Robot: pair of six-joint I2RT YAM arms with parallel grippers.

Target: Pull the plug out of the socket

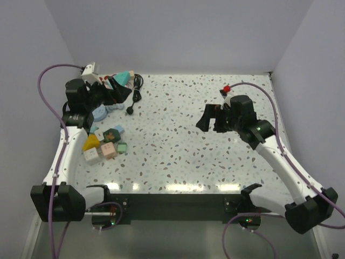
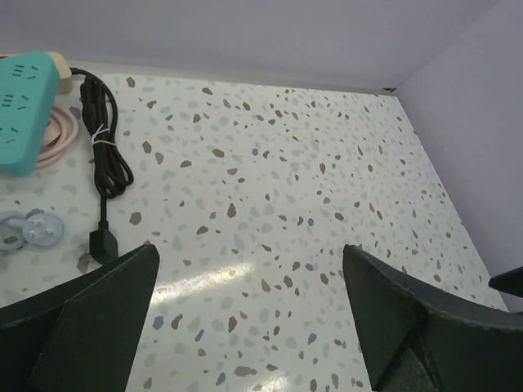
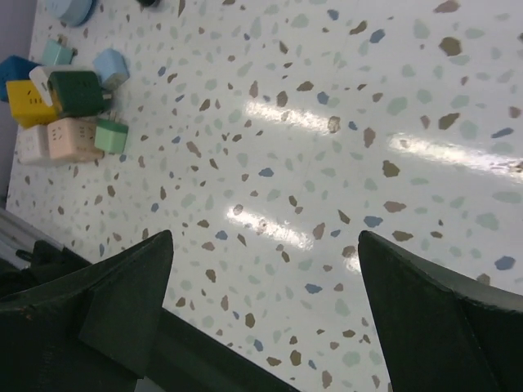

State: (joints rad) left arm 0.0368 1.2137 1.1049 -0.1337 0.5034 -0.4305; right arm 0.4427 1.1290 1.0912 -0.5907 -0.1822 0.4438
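Over the speckled table [image 1: 178, 145] both claws hang spread and empty: left gripper [image 2: 249, 257] by the far-left clutter, right gripper [image 3: 265, 241] mid-table. The socket [image 2: 57, 59] (cream, mostly hidden behind a teal strip [image 2: 24, 102]) sits far left. The plug [image 2: 101, 242] lies loose on the table, apart from it.
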